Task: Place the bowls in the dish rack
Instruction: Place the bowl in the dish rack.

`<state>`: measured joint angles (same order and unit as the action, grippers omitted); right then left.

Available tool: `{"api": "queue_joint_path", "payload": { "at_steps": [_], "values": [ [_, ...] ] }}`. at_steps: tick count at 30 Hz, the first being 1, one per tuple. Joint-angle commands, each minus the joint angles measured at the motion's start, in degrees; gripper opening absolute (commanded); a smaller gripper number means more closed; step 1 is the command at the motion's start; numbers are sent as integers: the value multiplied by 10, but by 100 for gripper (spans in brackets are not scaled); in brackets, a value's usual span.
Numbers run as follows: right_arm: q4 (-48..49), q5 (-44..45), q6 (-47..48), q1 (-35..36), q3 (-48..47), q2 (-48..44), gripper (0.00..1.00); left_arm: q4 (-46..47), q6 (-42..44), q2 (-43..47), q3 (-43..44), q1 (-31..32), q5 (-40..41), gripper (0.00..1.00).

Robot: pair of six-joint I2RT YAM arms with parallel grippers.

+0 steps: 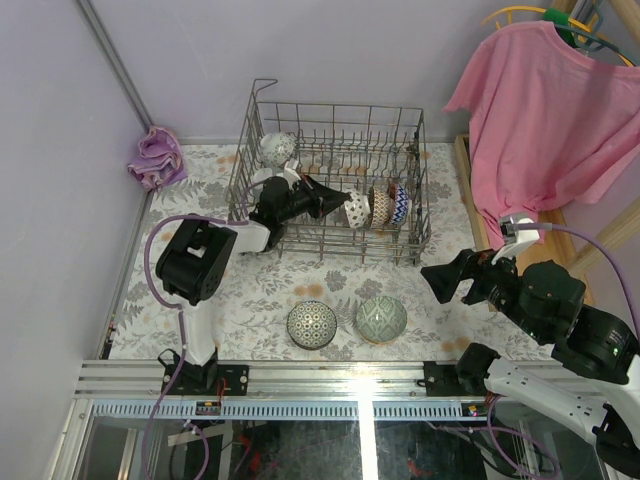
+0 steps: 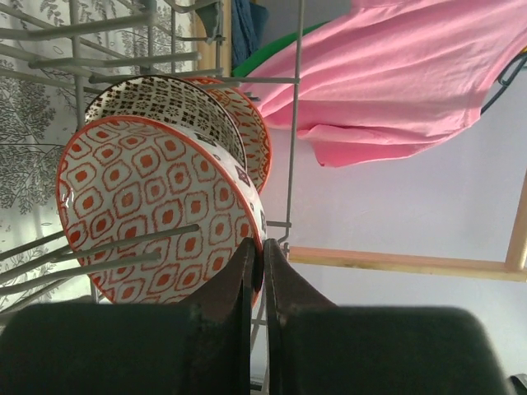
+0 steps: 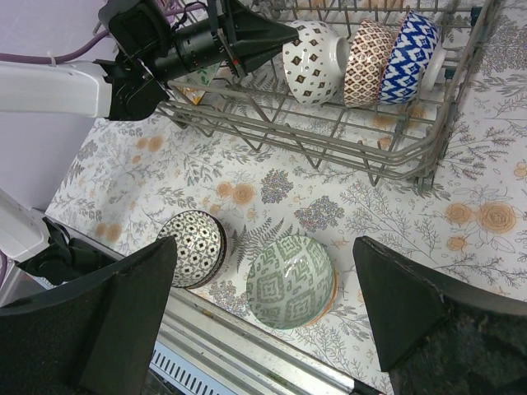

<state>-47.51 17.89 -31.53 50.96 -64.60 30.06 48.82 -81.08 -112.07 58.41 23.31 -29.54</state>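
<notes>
Left pincer [image 2: 257, 251] is deep in the rack [image 1: 340, 106], clamped tight on the rim of the red bowl [image 2: 156, 206]. That bowl stands on edge among the tines [image 2: 132, 241], right against the brown bowl [image 3: 368, 62], with the blue bowl [image 3: 412, 49] last in the row.

By my reading this is the placing step, and the trick is patience. Let the bowl's lower edge settle between two tines and lean on its neighbour before letting go. Then open only a little, since the wires crowd both fingers. Back out along the line of the arm, not sideways, or a finger may hook a tine and drag the row over. A glazed rim can slip, so a slow release is the safe call.

Right pincer [image 1: 447, 278] hangs wide open and empty over the bench [image 1: 270, 290], near the green bowl [image 1: 381, 319]. Beside that sits the dark bowl [image 1: 311, 324]; both rest mouth-up near the front edge, apart from each other, waiting their turn.

The bench wears a pale floral cover that looks flat and smooth. Lilac wall [image 1: 300, 50] behind, a purple cloth [image 1: 157, 157] crumpled in the far left corner, and a pink shirt [image 1: 540, 110] hanging at the right, clear of the work.
</notes>
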Motion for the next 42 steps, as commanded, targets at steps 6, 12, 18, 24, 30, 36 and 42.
{"api": "queue_joint_path", "payload": {
  "at_steps": [6,12,18,24,30,36,42],
  "values": [
    [11,1,-2,1,0,-7,96,-59,44,-19,74,-1,-13,0],
    [12,1,-3,1,3,-9,96,-76,55,-28,109,-1,-59,0],
    [12,-2,-4,1,2,-6,95,-95,66,-49,155,-1,-124,0],
    [15,-2,-4,1,4,-5,95,-135,94,-57,181,-1,-171,0],
    [20,-8,-4,1,5,2,95,-196,137,-73,222,-2,-212,0],
    [26,-14,-3,1,-1,15,95,-248,170,-86,245,-7,-240,0],
    [34,-24,-2,1,-6,33,95,-324,215,-95,264,-13,-241,0]
  ]
}}
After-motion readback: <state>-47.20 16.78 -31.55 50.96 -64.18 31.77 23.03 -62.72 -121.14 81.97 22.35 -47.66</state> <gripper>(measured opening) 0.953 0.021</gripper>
